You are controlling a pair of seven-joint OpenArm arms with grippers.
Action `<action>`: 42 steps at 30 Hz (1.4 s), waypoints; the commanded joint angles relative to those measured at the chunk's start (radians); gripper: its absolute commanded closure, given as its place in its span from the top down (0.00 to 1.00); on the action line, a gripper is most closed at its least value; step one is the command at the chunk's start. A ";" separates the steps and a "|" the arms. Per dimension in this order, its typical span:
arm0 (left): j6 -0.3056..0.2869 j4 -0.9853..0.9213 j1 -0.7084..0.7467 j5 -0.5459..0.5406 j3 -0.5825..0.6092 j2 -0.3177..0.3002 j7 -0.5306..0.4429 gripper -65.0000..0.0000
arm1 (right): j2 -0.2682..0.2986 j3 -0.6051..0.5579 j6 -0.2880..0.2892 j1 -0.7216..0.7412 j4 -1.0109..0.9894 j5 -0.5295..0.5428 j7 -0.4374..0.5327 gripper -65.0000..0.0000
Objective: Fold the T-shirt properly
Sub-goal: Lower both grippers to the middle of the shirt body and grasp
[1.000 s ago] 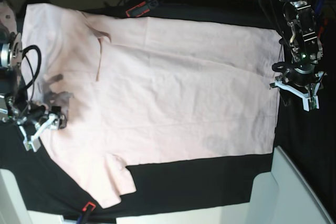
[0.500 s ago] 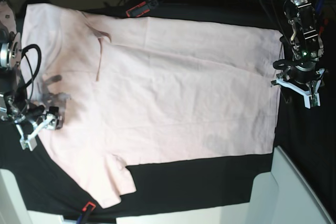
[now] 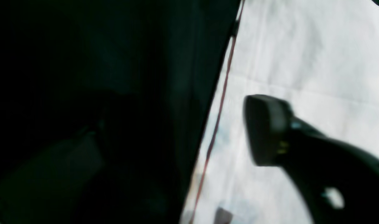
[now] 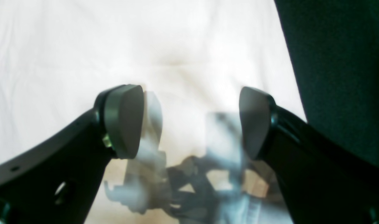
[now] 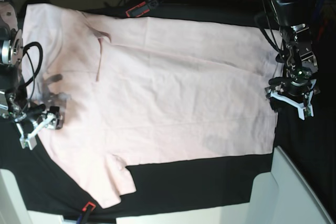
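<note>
Pale pink short-sleeved cotton T-shirt [image 5: 173,93] spread flat, plain side up, over a large black cloth [image 5: 199,182] covering the table, collar end toward the left of the base view and hem toward the right. Lightly creased fabric, one sleeve reaching toward the bottom left, the other lying at the top left. Right gripper [image 5: 38,125], black arms with grey pads, at the left edge of the base view over the shoulder area of the shirt, jaws set well apart with nothing between them; through the right wrist camera, both grey pads [image 4: 124,119] hanging above pale fabric, with the gripper's blurred shadow below. Left gripper [image 5: 290,99], black with white finger pieces, at the right of the base view, right at the hem edge of the shirt, jaws spread apart and empty; through the left wrist camera, one dark pad [image 3: 265,129] over pale cloth beside the hem line, the other lost in darkness. Cables and a red-and-black tool [image 5: 142,8] along the far edge, beyond the cloth.
</note>
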 commanded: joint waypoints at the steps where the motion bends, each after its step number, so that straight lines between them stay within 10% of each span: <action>1: 0.002 0.004 -0.031 -0.002 -0.001 -0.016 -0.021 0.90 | 0.003 -0.001 -0.001 0.007 0.001 -0.009 -0.039 0.70; 20: 0.002 -0.569 -0.415 0.001 0.103 0.003 -0.056 0.90 | -0.007 -0.001 0.000 0.009 0.003 -0.009 -0.041 0.70; 34: 0.008 -0.674 -0.419 -0.004 0.103 -0.016 -0.146 0.89 | -0.007 -0.001 0.000 0.009 0.003 -0.009 -0.041 0.70; 42: 0.008 -0.674 -0.392 -0.004 0.103 -0.013 -0.146 0.31 | -0.008 -0.001 0.000 0.009 0.003 -0.009 -0.041 0.68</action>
